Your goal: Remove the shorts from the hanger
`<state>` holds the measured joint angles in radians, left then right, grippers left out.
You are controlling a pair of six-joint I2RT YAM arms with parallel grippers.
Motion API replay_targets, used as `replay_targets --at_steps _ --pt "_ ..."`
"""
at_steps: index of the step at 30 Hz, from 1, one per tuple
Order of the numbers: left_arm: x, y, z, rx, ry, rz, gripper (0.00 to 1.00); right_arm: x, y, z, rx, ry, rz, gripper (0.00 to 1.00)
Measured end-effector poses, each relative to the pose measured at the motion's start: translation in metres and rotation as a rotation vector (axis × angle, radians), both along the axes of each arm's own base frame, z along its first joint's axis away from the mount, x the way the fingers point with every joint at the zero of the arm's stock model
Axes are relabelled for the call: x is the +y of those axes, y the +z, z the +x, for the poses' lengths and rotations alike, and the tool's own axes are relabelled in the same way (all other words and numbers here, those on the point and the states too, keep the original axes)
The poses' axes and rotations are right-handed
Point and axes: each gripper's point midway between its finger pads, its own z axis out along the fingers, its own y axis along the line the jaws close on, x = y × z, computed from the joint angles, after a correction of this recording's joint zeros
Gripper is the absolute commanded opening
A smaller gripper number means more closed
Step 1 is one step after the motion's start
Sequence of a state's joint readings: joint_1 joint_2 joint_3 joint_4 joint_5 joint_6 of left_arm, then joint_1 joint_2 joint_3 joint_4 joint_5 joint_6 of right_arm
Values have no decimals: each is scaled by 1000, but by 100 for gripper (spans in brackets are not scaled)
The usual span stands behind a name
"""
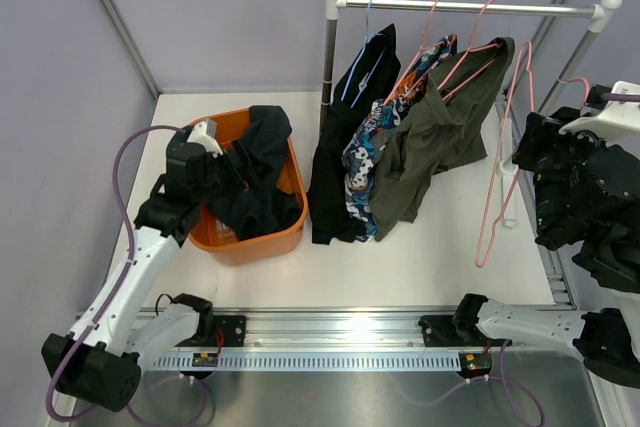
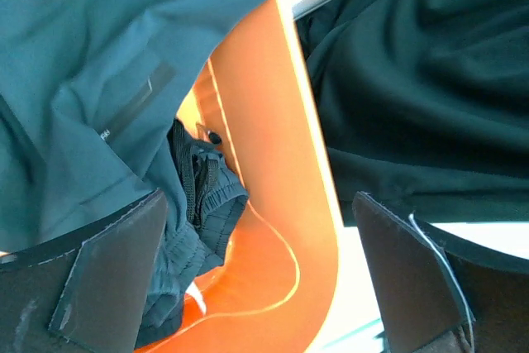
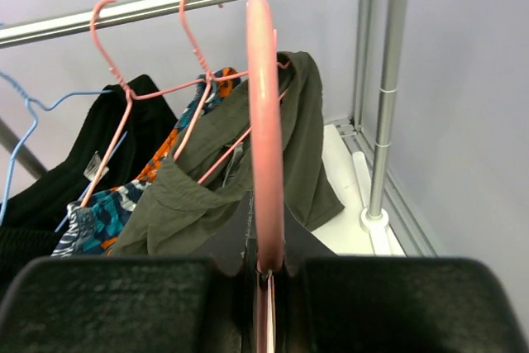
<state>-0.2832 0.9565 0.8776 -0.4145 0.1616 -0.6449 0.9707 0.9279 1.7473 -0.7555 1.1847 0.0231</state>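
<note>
- as you look down from above, where do the shorts sit?
- i see the navy shorts (image 1: 255,172) crumpled in the orange basket (image 1: 245,244) on my left, one part draped over its far rim, so i cannot give them a clear long axis. the other three hang from the rail (image 1: 470,7): the black shorts (image 1: 340,167) on a blue hanger (image 1: 368,22), the patterned shorts (image 1: 362,162) beside them, and the olive shorts (image 1: 430,142) furthest right. each runs lengthwise from its hanger down toward the table, waist up, leg hems low. the olive pair is slung crookedly.
- and the left fingers?
- my left gripper (image 1: 215,152) hangs over the basket with its jaws spread wide and nothing between them. the wrist view shows navy cloth and the orange wall below.
- the right side?
- my right gripper (image 3: 266,274) is pinched tight on an empty pink hanger (image 1: 497,197), which stands edge-on to its camera, to the right of the olive pair.
</note>
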Motion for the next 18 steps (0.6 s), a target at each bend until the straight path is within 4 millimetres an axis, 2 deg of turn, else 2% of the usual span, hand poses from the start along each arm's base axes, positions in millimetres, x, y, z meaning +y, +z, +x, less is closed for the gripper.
replay_targets --at_steps 4,9,13,18 --pt "6 19 -5 -43 -17 52 99 1 0 2 20 -21 -6 0" --pt "14 16 -13 -35 -19 107 99 9 -15 23 92 -59 -48 0" --pt "19 17 -19 -39 -27 138 99 -7 -40 52 192 -151 -75 0" --pt "20 30 -19 -72 -44 159 99 -30 -65 89 310 -202 -65 0"
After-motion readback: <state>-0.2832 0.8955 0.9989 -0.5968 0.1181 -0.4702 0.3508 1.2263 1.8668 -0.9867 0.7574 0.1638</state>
